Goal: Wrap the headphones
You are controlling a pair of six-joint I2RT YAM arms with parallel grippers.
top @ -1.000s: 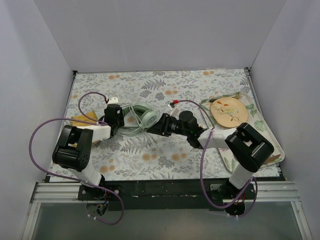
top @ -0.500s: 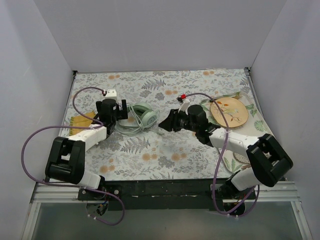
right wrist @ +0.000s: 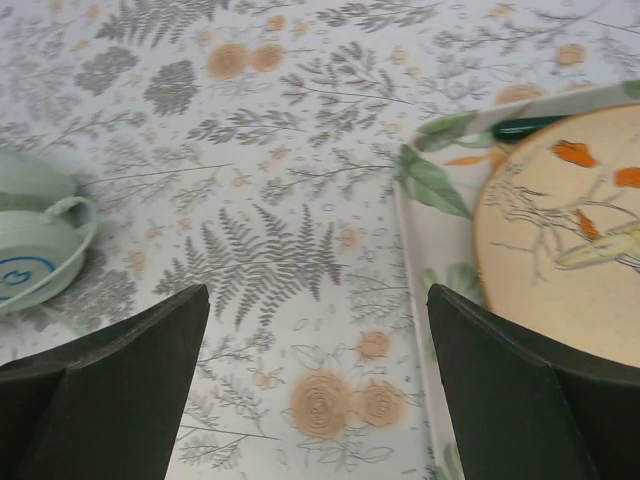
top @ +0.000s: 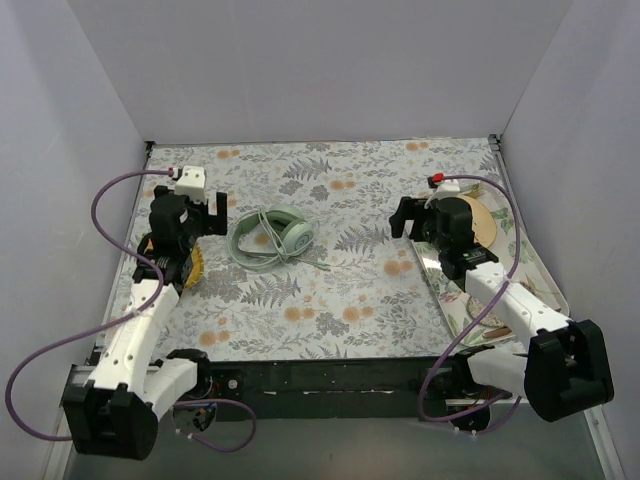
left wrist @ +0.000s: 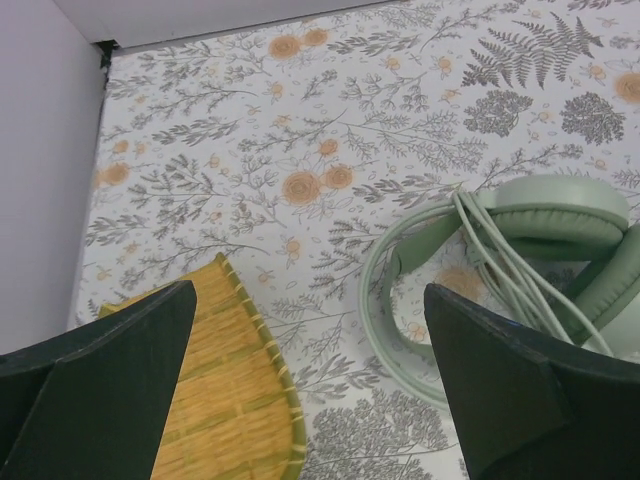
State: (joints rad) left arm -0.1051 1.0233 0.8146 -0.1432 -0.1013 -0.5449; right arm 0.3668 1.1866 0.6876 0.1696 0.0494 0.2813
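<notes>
The pale mint-green headphones [top: 272,235] lie flat on the floral cloth, left of centre, with the thin cable [top: 262,240] looped across the band and cups. One strand trails to the right of them. My left gripper [top: 195,212] hovers open just left of the headphones and holds nothing. In the left wrist view the headphones [left wrist: 545,225] lie to the right, beyond the gap between the fingers of my left gripper [left wrist: 308,295]. My right gripper [top: 408,222] is open and empty, well to the right of the headphones. The right wrist view has one ear cup [right wrist: 30,262] at its left edge and my right gripper [right wrist: 318,292] over bare cloth.
A yellow woven leaf-shaped tray [top: 190,268] lies under the left arm, and the left wrist view has this woven tray [left wrist: 215,385] at lower left. A leaf-patterned tray [top: 530,270] with a cream plate [top: 486,222] sits on the right, its rim [right wrist: 408,205] close to my right gripper. White walls enclose the table.
Both grippers have opened, let go of the headphones and pulled back, the left one to the left and the right one far to the right. The headphones stay on the cloth.
</notes>
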